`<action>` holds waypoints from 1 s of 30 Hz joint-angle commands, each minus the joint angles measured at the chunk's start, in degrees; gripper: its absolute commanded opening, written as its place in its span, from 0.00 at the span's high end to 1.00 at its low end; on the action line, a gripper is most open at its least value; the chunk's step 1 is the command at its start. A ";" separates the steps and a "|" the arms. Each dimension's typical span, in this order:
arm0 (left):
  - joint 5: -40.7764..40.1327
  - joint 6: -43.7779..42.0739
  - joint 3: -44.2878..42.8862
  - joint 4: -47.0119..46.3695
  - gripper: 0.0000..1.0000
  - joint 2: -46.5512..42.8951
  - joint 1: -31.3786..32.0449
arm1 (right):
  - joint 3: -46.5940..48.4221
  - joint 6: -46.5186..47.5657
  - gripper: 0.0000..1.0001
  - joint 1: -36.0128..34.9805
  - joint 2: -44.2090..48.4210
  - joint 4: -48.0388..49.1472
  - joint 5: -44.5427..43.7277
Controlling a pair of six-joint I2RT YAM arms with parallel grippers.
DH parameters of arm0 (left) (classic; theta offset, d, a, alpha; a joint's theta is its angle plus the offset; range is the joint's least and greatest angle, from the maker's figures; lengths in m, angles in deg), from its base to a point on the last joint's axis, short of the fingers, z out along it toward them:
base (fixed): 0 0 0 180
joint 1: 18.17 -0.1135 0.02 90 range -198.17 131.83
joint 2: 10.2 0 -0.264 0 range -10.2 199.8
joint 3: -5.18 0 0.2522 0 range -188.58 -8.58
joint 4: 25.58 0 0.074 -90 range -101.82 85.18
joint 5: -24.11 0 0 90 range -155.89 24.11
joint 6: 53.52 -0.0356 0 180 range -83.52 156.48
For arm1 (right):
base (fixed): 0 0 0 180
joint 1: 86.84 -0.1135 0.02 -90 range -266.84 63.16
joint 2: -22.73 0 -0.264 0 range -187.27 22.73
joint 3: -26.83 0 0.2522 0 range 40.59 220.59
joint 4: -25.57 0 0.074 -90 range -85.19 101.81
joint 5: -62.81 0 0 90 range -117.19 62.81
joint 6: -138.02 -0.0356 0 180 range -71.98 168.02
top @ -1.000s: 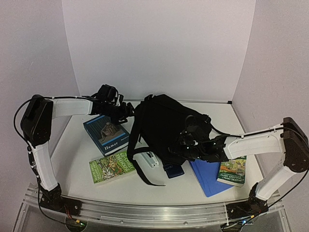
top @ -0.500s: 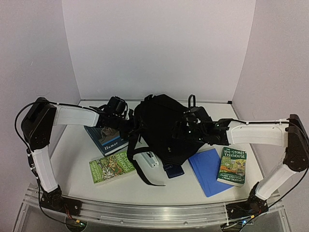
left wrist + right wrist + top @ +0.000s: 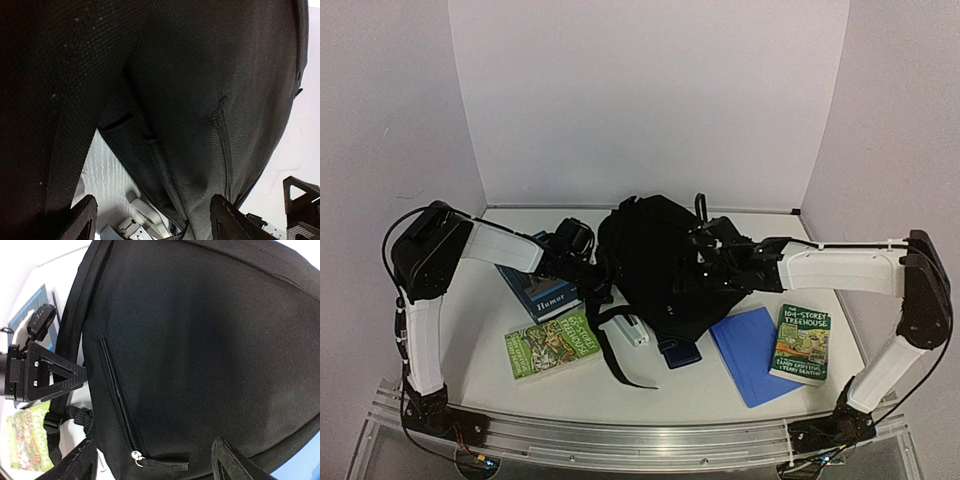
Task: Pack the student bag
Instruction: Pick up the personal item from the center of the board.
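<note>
Top external: large soft black fabric backpack (image 3: 660, 270) sits mid-way across the white surface (image 3: 470, 310), toward the far side, between my tools. I see the left tool (image 3: 598, 272) at its left flank and the right tool (image 3: 705, 265) over its right face. Both are spread wide and grip nothing. My call: pinch the small metal zip pull (image 3: 136, 455) squarely with the right tool while the left tool pins the fabric.

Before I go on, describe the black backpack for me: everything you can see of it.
The soft black woven-fabric backpack sits slumped in a mound at the middle of the white table. A zip on its face ends in a metal pull with a fabric tab. One black shoulder strap trails toward the near edge. No opening shows. The open left gripper faces its left side and the open right gripper its right; contact cannot be confirmed.
</note>
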 commanded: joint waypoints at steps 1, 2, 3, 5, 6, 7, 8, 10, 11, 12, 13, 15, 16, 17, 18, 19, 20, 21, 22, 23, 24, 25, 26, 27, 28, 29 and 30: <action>0.06 0.55 -1.75 -3.40 0.26 1.65 0.08 | 5.20 6.24 0.20 -0.24 -3.98 -4.80 -1.36; -0.02 0.59 -1.66 -3.75 0.27 2.03 0.08 | 5.97 7.10 0.19 -0.29 -4.88 -5.47 -1.62; -0.02 0.63 -1.62 -4.08 0.27 2.32 0.08 | 6.85 7.82 0.19 -0.29 -5.92 -5.89 -1.94; -0.04 0.72 -1.53 -4.54 0.30 2.82 0.08 | 8.53 8.95 0.19 -0.33 -7.97 -6.73 -2.53; -0.06 0.67 -1.39 -4.84 0.32 2.94 0.08 | 9.27 9.40 0.19 -0.34 -8.88 -6.89 -2.77; -0.08 0.67 -1.23 -5.09 0.35 3.07 0.08 | 9.97 9.84 0.19 -0.34 -9.75 -7.04 -3.00; -0.07 0.67 -0.99 -5.32 0.38 3.15 0.08 | 10.69 10.28 0.19 -0.35 -10.60 -7.14 -3.14; -0.11 0.64 -0.40 -5.71 0.44 3.19 0.08 | 12.30 11.06 0.19 -0.34 -12.41 -7.43 -3.34; -0.06 0.64 -0.19 -5.91 0.48 3.30 0.08 | 13.14 11.44 0.19 -0.32 -13.30 -7.66 -3.51; -0.03 0.64 -0.03 -6.16 0.50 3.36 0.08 | 13.95 11.66 0.19 -0.38 -14.30 -7.87 -3.74; 0.13 0.64 0.03 -6.36 0.53 3.52 0.08 | 14.68 11.96 0.19 -0.38 -15.15 -8.21 -3.89; 0.29 0.69 0.06 -6.79 0.54 3.78 0.08 | 16.19 12.30 0.19 -0.38 -16.88 -8.76 -3.96; 0.43 0.69 0.07 -6.85 0.55 3.89 0.08 | 16.66 12.55 0.19 -0.52 -17.49 -9.08 -4.05; 0.50 0.67 0.12 -6.90 0.56 3.92 0.04 | 17.22 12.67 0.19 -0.66 -18.23 -9.21 -4.18; 0.53 0.65 0.18 -6.98 0.59 3.95 0.07 | 17.59 12.95 0.18 -0.91 -18.71 -9.31 -4.46; 0.46 0.64 0.19 -7.07 0.61 3.97 0.08 | 18.10 13.15 0.18 -1.03 -19.12 -9.41 -4.84; 0.42 0.61 0.23 -7.08 0.62 4.01 0.08 | 18.49 13.33 0.18 -1.18 -19.60 -9.52 -5.22; 0.40 0.57 0.20 -7.07 0.63 4.02 0.10 | 18.78 13.46 0.18 -1.31 -20.15 -9.60 -5.51; 0.45 0.56 0.23 -7.07 0.65 4.07 0.08 | 19.24 13.59 0.18 -1.41 -20.53 -9.82 -5.77; 0.48 0.55 0.21 -7.09 0.66 4.15 0.11 | 19.56 13.67 0.18 -1.50 -20.96 -9.99 -5.94; 0.49 0.55 0.17 -7.16 0.66 4.18 0.09 | 20.02 13.72 0.18 -1.54 -21.36 -10.09 -6.07; 0.47 0.55 0.16 -7.18 0.67 4.18 0.08 | 20.34 13.82 0.17 -1.68 -21.78 -10.15 -6.28; 0.43 0.55 0.15 -7.18 0.68 4.18 0.08 | 20.64 13.94 0.17 -1.86 -22.20 -10.28 -6.56; 0.34 0.49 0.15 -7.18 0.69 4.18 0.08 | 20.92 14.04 0.17 -2.05 -22.65 -10.47 -7.37; 0.30 0.47 0.15 -7.17 0.71 4.13 0.08 | 21.39 14.07 0.16 -2.21 -23.27 -10.86 -8.44; 0.27 0.46 0.15 -7.18 0.72 4.10 0.09 | 21.79 14.08 0.16 -2.35 -23.82 -11.29 -9.54; 0.24 0.46 0.15 -7.20 0.73 4.11 0.10 | 22.17 13.95 0.16 -2.44 -24.38 -11.71 -10.65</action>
